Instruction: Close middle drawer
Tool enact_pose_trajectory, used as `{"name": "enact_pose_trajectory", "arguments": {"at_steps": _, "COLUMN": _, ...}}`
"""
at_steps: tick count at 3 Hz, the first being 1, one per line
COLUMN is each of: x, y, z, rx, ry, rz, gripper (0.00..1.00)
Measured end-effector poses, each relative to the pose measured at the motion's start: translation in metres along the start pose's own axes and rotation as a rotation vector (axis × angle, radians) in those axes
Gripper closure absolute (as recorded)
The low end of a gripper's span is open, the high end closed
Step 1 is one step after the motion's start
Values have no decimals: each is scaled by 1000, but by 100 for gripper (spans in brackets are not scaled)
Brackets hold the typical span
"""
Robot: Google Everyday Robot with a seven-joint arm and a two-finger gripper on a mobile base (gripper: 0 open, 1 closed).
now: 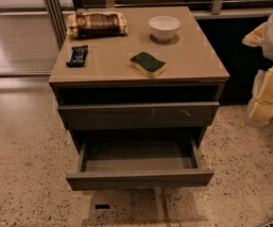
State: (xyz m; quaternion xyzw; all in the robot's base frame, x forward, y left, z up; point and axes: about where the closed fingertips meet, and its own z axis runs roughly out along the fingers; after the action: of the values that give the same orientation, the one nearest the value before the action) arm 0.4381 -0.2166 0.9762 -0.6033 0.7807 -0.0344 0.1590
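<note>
- The gripper hangs past the right edge of the cabinet top, well apart from the drawers.
- It is spread wide open.
- The middle drawer sticks far out below the front edge, its grey inside showing.

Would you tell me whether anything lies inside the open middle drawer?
No; the middle drawer stands pulled out with a bare grey inside, while the gripper hangs apart at the right edge of the view.
</note>
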Motion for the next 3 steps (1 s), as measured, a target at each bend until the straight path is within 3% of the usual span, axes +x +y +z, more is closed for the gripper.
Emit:
{"name": "enact_pose_trajectory", "arguments": {"at_steps": 1, "x": 0, "y": 0, "z": 0, "rx": 0, "ry": 0, "rz": 0, "gripper": 0}}
{"name": "enact_pose_trajectory", "arguments": {"at_steps": 2, "x": 0, "y": 0, "z": 0, "rx": 0, "ry": 0, "rz": 0, "gripper": 12}}
{"name": "enact_pose_trajectory", "arguments": {"at_steps": 3, "x": 6, "y": 3, "z": 17, "rx": 12, "ry": -33, "rz": 20, "gripper": 35}}
